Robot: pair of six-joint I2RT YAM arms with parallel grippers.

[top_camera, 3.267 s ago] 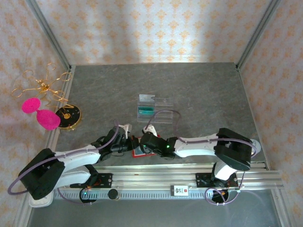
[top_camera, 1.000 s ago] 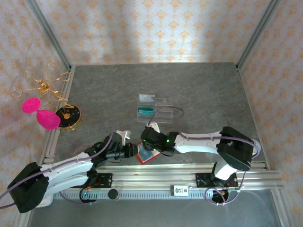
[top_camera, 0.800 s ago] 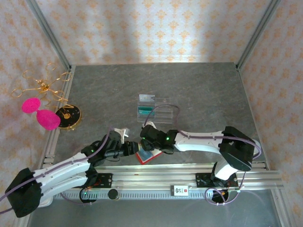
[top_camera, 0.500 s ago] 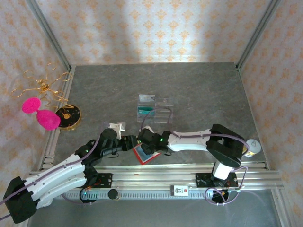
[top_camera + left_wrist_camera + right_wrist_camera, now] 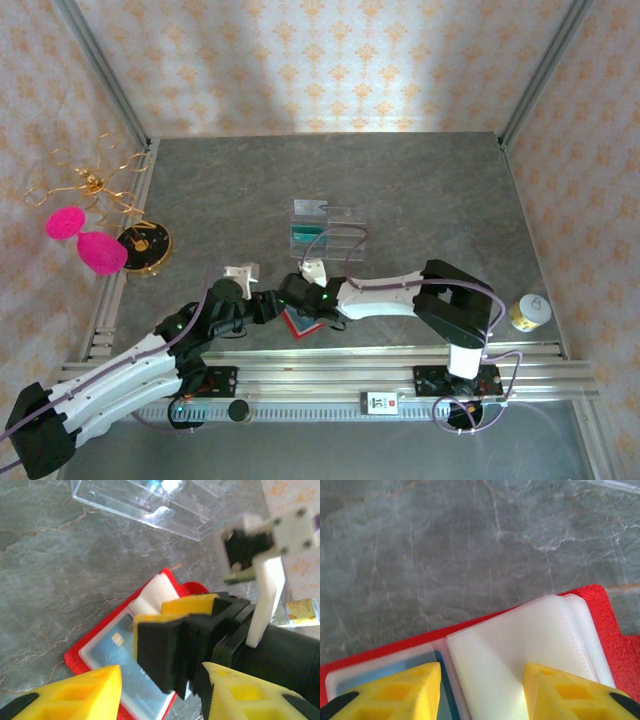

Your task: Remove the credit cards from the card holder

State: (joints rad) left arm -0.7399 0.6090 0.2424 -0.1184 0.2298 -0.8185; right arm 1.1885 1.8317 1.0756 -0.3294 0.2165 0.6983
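The card holder [image 5: 301,325] is a red wallet lying open near the table's front edge. In the left wrist view, the card holder [image 5: 80,657] has a light blue credit card [image 5: 112,655] under a clear sleeve. My right gripper [image 5: 480,695] is open, its fingertips straddling the wallet's stack of white sleeves [image 5: 520,640]. The card [image 5: 380,680] lies beside its left finger. My left gripper [image 5: 160,700] is open just short of the wallet, with the right gripper's fingers [image 5: 165,650] in front of it. From above, the left gripper [image 5: 263,305] and right gripper [image 5: 291,303] nearly meet.
A clear slotted tray [image 5: 340,240] stands behind the wallet, holding a teal card [image 5: 308,237] and a whitish card [image 5: 310,208]. A small can [image 5: 528,312] stands at the right. A pink and gold ornament [image 5: 95,235] sits at the left edge. An aluminium rail [image 5: 330,375] runs along the front.
My left gripper has opened and risen. The right gripper has come down over the wallet, and the right arm's elbow has swung in, uncovering the can.
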